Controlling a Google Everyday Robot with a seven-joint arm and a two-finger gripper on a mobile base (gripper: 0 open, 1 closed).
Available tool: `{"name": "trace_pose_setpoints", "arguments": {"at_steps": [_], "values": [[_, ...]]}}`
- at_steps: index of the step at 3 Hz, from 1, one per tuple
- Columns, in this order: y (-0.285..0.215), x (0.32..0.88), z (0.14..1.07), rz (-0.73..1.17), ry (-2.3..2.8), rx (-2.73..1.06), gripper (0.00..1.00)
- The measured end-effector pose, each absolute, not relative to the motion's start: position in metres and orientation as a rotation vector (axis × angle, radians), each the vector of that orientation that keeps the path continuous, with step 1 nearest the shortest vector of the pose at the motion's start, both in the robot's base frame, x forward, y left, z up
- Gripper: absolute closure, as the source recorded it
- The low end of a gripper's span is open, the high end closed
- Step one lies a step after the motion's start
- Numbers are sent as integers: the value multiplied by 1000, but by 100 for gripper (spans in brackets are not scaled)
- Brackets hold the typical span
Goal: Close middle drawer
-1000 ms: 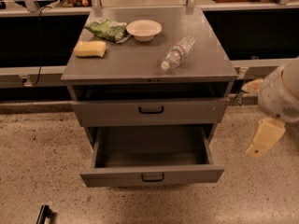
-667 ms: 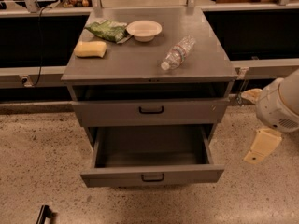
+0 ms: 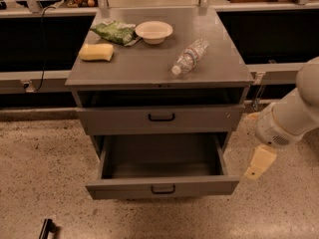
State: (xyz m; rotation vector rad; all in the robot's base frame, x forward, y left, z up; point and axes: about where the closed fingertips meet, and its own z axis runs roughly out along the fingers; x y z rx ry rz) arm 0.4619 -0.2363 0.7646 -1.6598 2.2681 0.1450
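— What is closest to us?
— A small black thing (image 3: 47,228) on the floor, near and left; I cannot tell what it is; it is not in my way.
— And the drawer you must close?
— The middle drawer (image 3: 199,186) comes next; it sticks far out toward us, low down; its little black handle (image 3: 163,188) sits in the middle of the front.
— Where is your gripper?
— My gripper (image 3: 255,167) hangs to the right of the drawer, just beside its right front corner, not touching it; it stands wide open.
— So how will you do this well?
— I think I should come around to the near side of the front; then I should press flat on it, close to the handle, so the drawer goes in straight; if I push at the corner it may twist and stick; I should push slowly, until the front lines up with the cabinet.
— What is behind it?
— The upper drawer (image 3: 119,119), with a bigger handle, sits above it; I should not bump that one; farther back, on the cabinet top (image 3: 149,71), lie a bottle (image 3: 189,57), a yellow sponge (image 3: 96,52), a green bag (image 3: 113,31) and a white bowl (image 3: 154,31); a soft push should keep the bottle from rolling.
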Motion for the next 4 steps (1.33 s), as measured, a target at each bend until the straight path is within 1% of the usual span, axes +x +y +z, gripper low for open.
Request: {"name": "trace_pose_setpoints", "arguments": {"at_steps": [1, 2, 3, 4], "values": [[-217, 461, 724, 200, 2115, -1641, 0], [-240, 463, 735, 117, 2062, -1572, 0], [-219, 470, 688, 204, 2081, -1600, 0], [-182, 456, 616, 371, 2028, -1576, 0]]}}
